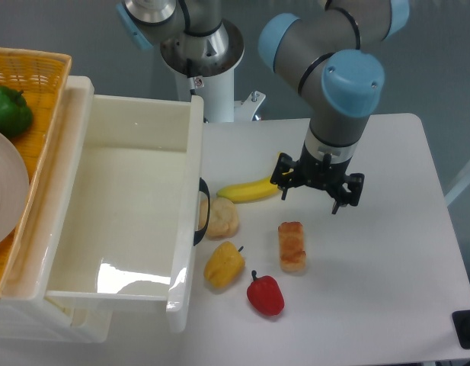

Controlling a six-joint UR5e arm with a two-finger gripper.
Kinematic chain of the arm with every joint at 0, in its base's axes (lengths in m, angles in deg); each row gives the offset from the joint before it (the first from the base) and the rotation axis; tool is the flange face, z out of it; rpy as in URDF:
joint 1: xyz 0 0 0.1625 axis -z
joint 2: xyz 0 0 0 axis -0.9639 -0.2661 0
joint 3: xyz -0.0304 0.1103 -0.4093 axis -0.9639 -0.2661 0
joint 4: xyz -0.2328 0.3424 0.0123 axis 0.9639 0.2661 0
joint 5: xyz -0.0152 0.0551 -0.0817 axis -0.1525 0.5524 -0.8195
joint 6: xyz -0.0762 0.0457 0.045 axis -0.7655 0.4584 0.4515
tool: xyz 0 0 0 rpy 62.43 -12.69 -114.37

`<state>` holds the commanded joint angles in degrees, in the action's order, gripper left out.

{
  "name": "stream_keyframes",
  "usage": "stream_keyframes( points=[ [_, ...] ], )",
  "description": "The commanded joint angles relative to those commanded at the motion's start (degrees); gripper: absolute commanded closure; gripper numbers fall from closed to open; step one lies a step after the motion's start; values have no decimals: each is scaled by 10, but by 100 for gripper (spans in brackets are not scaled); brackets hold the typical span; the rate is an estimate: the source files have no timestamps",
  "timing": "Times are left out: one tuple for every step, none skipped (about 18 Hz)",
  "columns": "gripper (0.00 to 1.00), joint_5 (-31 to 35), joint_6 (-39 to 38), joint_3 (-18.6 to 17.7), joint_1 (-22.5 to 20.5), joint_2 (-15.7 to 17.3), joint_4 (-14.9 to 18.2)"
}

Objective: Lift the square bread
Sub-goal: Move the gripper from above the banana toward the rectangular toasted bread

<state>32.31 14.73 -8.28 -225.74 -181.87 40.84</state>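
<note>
The square bread (pixel 292 246) is a small oblong block with a toasted orange top and pale sides. It lies on the white table (pixel 387 252), in front of the banana. My gripper (pixel 317 197) hangs from the grey and blue arm just behind the bread and slightly to its right. It is apart from the bread. Its black fingers (pixel 347 195) look spread, with nothing between them, though the wrist hides part of them.
A yellow banana (pixel 250 190) lies left of the gripper. A pale bread roll (pixel 222 217), a yellow pepper (pixel 223 264) and a red pepper (pixel 266 294) sit left of and in front of the bread. A white bin (pixel 135 206) and an orange basket (pixel 36 69) holding a green pepper (pixel 7 110) stand at the left.
</note>
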Motion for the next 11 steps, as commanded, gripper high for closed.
stream_keyframes(
  points=[
    [0,0,4,0,0,-2,1],
    [0,0,8,0,0,-1,0],
    [0,0,8,-1,1,-3,0],
    [0,0,8,-2,1,-4,1],
    [0,0,8,-3,1,-4,0],
    [0,0,7,-8,2,-4,-1],
    [0,0,6,-15,3,-4,-3],
    [0,-1,5,-18,4,-4,-7],
    [0,-1,5,-22,4,-5,-14],
    [0,-1,5,-29,4,-5,-21],
    [0,-2,5,-32,3,-5,-25]
  ],
)
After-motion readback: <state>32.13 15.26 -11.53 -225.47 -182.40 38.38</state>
